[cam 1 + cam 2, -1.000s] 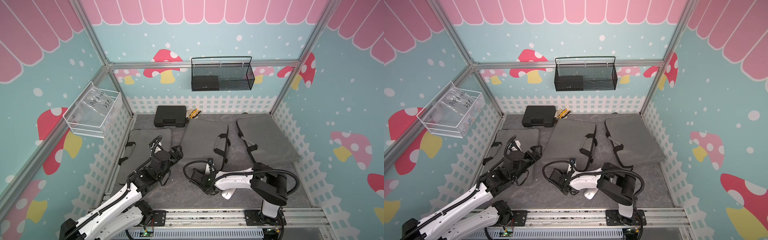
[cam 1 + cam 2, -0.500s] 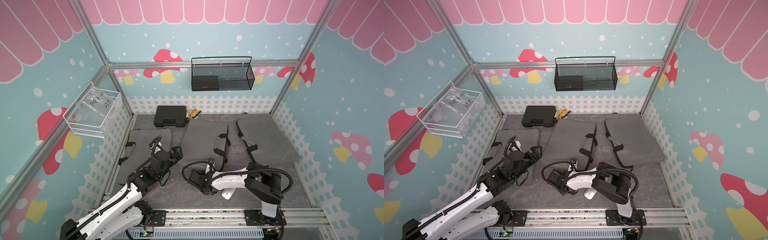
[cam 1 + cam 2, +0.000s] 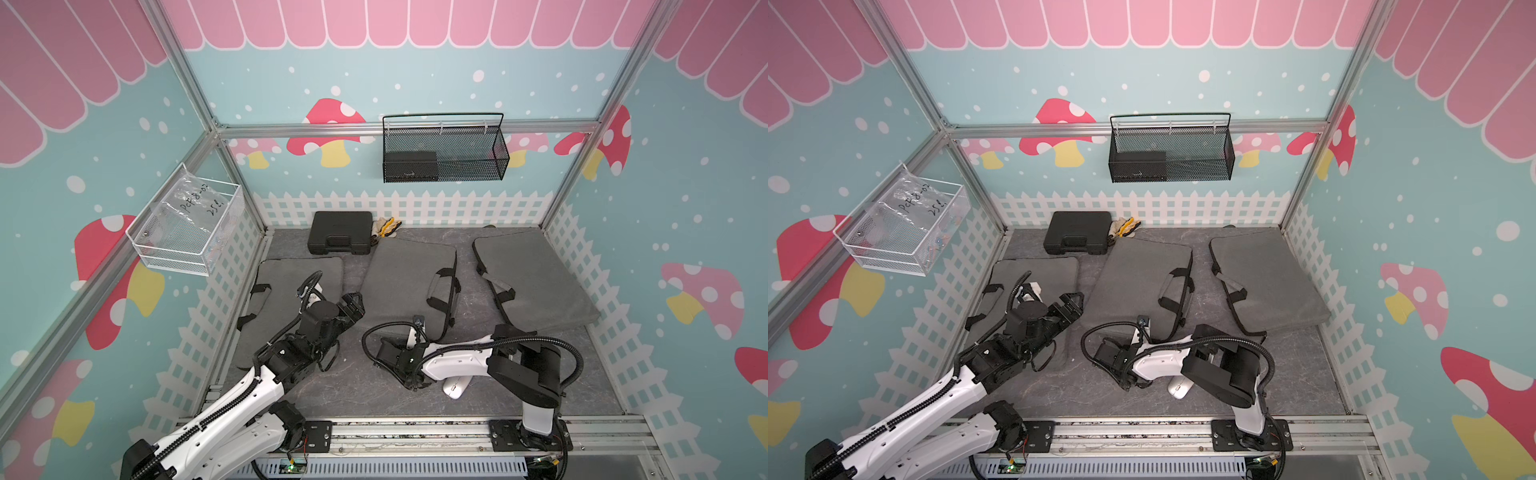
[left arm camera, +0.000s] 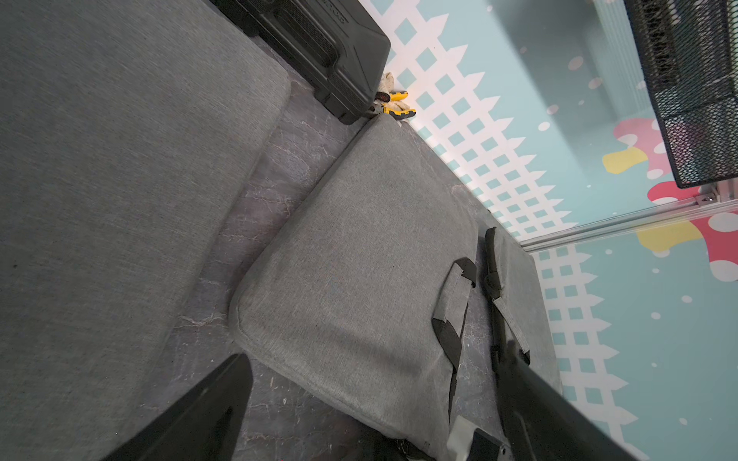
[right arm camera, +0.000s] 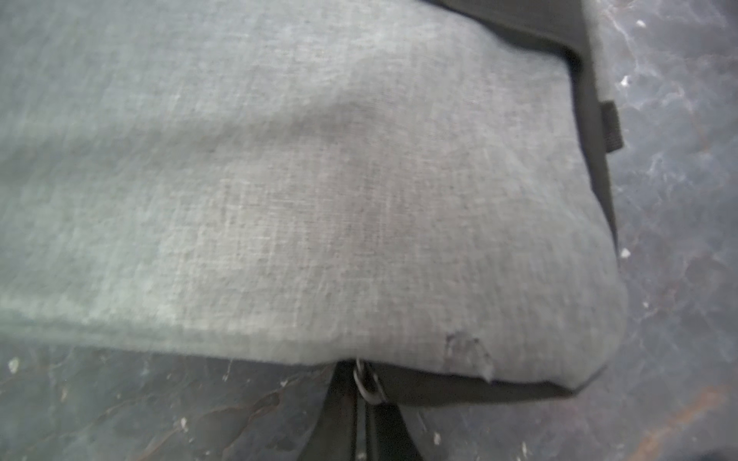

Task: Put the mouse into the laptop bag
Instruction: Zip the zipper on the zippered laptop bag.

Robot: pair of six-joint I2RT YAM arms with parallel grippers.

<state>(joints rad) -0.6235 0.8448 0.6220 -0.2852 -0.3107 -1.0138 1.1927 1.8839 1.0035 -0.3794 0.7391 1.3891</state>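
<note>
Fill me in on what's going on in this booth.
Two robot arms are working on packing a mouse into a laptop bag. The right gripper is shut at the near edge of the middle laptop bag, apparently pinching its zipper pull to open it. The left gripper hovers open just beside that bag, holding nothing. The white mouse lies on the tabletop, partly under the right arm, not yet picked up.

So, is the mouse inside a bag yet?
Out. The white mouse lies on the dark floor, partly under the right arm, apart from the nearest gray bag.
</note>
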